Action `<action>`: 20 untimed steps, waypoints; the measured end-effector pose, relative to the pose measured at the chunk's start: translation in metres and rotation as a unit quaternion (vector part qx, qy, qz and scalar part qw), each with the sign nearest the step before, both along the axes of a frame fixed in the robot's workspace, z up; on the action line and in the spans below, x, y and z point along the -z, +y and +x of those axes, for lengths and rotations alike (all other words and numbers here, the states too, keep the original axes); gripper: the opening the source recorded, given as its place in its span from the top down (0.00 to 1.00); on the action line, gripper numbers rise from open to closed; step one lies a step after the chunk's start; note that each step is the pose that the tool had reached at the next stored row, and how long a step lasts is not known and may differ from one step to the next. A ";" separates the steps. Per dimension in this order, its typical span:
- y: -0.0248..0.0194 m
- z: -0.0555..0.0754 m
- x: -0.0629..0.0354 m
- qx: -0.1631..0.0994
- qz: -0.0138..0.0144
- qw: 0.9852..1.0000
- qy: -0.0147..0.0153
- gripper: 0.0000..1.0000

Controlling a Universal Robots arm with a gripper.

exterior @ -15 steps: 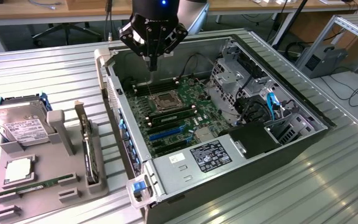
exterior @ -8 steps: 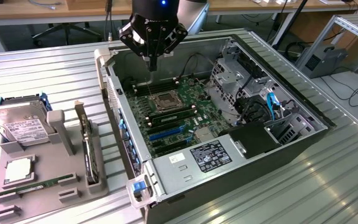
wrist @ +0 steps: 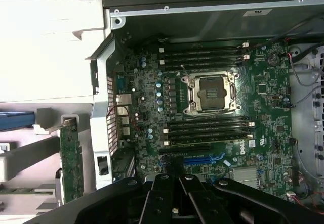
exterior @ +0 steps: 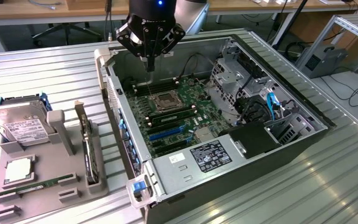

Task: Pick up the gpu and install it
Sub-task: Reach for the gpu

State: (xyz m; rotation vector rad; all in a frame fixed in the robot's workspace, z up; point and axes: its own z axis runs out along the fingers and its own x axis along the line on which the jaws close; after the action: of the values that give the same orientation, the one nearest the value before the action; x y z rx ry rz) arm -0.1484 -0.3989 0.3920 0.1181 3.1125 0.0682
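Silver hard drive [exterior: 18, 122], blue frame, label unreadable; gpu [exterior: 87, 144], black-and-green card, on edge in grey plastic holder [exterior: 42, 182]; black gripper [exterior: 149, 66], fingers pressed together, empty, over green motherboard [exterior: 188, 93] of open metal computer case [exterior: 241, 182].

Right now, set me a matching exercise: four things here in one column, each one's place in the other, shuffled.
1. black robot hand
2. gpu, black-and-green flat card
3. silver hard drive in blue frame
4. narrow green RAM stick

A. on edge in a narrow slot of the grey plastic holder
B. shut, over the open computer case
C. on edge in the holder, nearest the case
D. label facing the camera, at exterior view's far left

Pairs: 1-B, 2-C, 3-D, 4-A
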 end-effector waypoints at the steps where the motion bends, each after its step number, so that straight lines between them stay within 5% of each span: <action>1: 0.0000 -0.001 0.0000 0.000 0.000 1.000 0.000 0.89; 20: 0.0000 -0.008 0.0000 0.000 0.000 1.000 0.000 0.89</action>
State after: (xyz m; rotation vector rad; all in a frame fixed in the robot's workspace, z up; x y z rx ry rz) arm -0.1563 -0.3990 0.3920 0.1180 3.1125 0.0682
